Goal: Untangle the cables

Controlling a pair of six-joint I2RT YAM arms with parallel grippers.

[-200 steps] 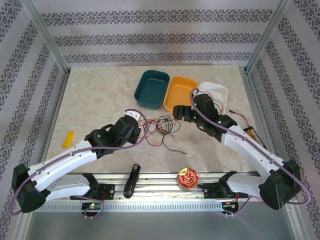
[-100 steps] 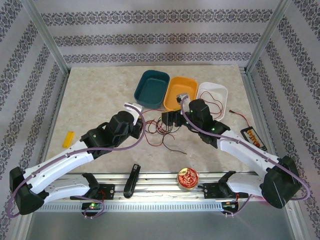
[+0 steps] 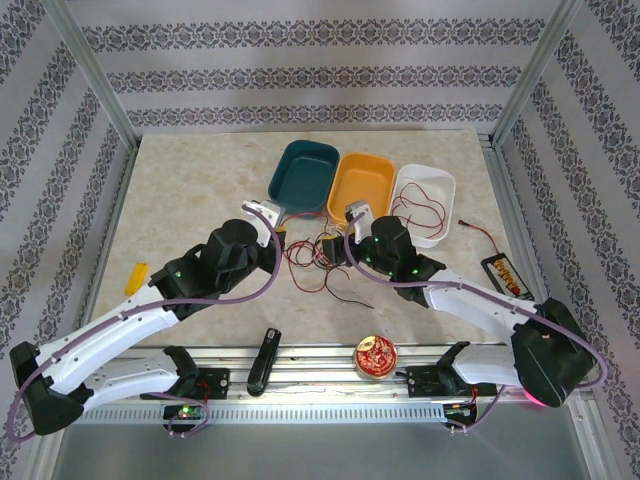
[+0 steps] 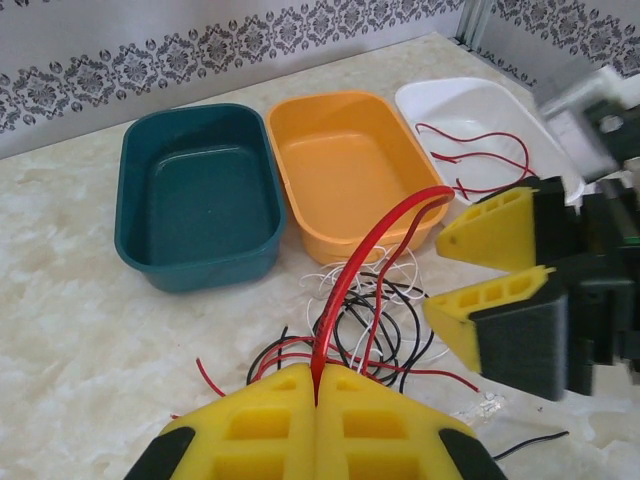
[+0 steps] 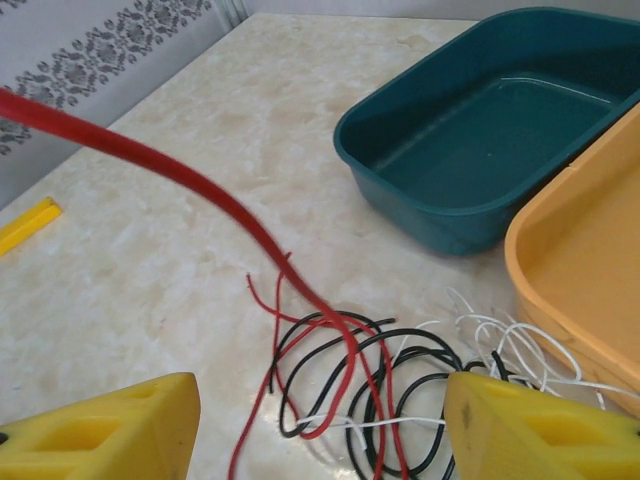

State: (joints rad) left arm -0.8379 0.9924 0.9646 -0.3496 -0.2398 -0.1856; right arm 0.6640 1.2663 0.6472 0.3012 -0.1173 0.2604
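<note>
The left gripper is clamped on a red cable, whose loop arches toward twelve o'clock over the tangle; the right gripper, jaws wide and empty, should probably pinch one black or white strand low, then draw it gently toward three o'clock; the orange bin at one o'clock crowds the heap; another red strand lies in the white tray.

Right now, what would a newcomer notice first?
The tangle of red, black and white cables mid-table, just before the orange tray. The left end effector is shut on a red cable arching up from it; the right end effector stands open over the pile.
</note>
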